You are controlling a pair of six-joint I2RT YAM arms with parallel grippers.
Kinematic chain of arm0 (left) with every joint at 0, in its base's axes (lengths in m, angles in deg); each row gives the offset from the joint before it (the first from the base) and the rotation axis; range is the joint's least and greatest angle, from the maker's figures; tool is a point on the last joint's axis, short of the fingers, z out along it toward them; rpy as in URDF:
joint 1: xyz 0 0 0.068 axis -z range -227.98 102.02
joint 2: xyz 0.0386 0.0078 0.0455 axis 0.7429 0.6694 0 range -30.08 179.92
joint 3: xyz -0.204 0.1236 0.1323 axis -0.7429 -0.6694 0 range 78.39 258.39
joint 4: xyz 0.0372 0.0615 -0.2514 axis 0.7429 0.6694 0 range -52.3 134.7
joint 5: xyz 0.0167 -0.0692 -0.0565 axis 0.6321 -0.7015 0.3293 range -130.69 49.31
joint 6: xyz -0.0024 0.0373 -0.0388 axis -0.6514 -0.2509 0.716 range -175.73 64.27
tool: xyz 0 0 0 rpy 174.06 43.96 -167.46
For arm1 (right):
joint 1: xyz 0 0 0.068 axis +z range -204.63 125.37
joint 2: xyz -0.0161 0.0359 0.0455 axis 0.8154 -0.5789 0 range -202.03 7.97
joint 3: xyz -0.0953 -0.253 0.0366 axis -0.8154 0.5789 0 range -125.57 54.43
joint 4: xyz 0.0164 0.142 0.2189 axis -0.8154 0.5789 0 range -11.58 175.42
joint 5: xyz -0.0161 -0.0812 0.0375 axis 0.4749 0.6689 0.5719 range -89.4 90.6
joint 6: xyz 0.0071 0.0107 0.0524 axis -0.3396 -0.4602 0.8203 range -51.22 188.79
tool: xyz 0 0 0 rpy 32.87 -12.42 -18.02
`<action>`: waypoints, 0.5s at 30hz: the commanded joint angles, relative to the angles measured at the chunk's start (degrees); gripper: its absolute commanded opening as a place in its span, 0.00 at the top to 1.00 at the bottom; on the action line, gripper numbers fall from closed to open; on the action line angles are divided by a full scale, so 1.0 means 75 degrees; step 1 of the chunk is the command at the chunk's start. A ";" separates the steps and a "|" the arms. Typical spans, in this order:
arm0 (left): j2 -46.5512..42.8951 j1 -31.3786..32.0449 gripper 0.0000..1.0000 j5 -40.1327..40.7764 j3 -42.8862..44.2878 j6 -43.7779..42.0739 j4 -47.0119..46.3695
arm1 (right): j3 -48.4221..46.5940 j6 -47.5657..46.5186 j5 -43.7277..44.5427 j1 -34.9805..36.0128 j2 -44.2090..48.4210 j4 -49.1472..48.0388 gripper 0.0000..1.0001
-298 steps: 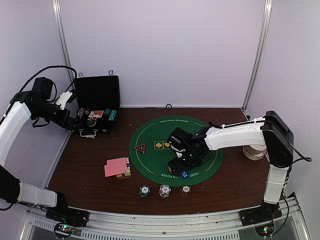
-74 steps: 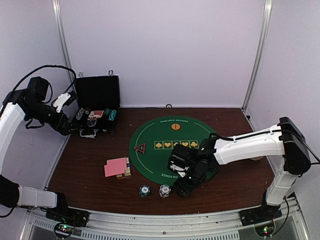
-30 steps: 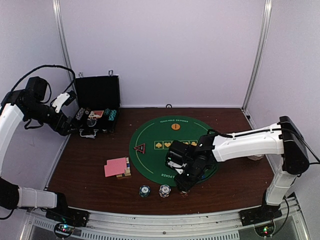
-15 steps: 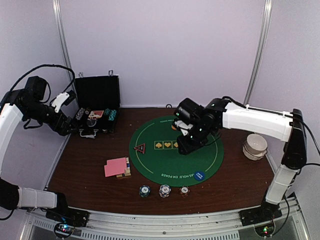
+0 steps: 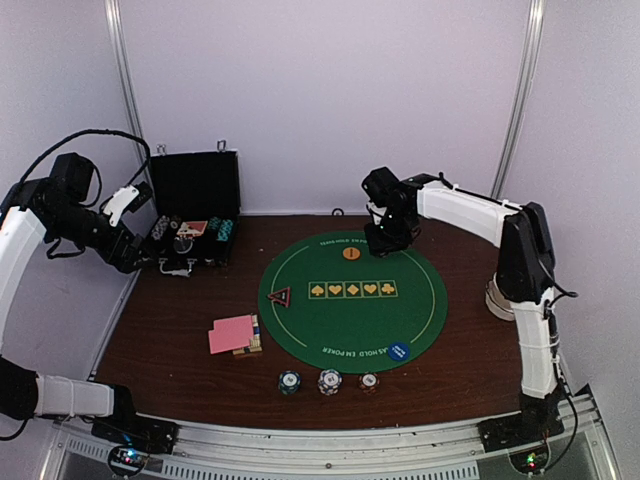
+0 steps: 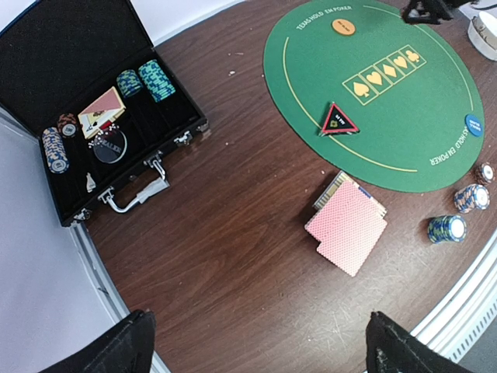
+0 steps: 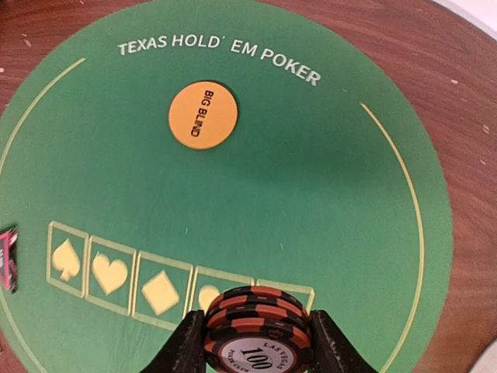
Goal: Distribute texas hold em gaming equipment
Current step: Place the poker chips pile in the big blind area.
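Note:
My right gripper (image 7: 258,342) is shut on a short stack of orange-and-black poker chips (image 7: 258,326). It hangs over the far part of the round green mat (image 5: 352,310), just right of the orange disc (image 5: 350,254). A blue disc (image 5: 398,351) lies on the mat's near right rim and a red-black triangular marker (image 5: 280,296) on its left side. Three chip stacks (image 5: 329,381) stand in a row on the wood in front of the mat. Pink-backed cards (image 5: 232,333) lie left of the mat. My left gripper (image 6: 264,346) is open and empty, high over the table's left side.
An open black case (image 5: 193,215) with more chips and cards sits at the back left. A small card box (image 5: 254,335) lies partly under the pink cards. A stack of white bowls (image 5: 510,293) stands by the right edge. Walls close in the back and both sides.
My right gripper has lifted chips off the front-right stack and carried them across the mat to its far side. That stack now looks shorter. The left arm has moved only slightly.

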 commanded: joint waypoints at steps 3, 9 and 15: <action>-0.0079 -0.0043 0.02 -0.0087 0.0049 -0.0185 -0.0019 | -0.1457 -0.0172 0.0038 -0.0235 -0.1240 0.0154 1.00; 0.0074 -0.0043 0.02 -0.0149 0.0083 -0.0202 -0.0025 | -0.2261 -0.0122 -0.0017 -0.0408 -0.2065 0.0146 1.00; 0.0177 -0.0046 0.02 -0.0206 0.0118 -0.0199 -0.0027 | -0.2566 -0.0145 0.0227 -0.0489 -0.2611 0.0017 1.00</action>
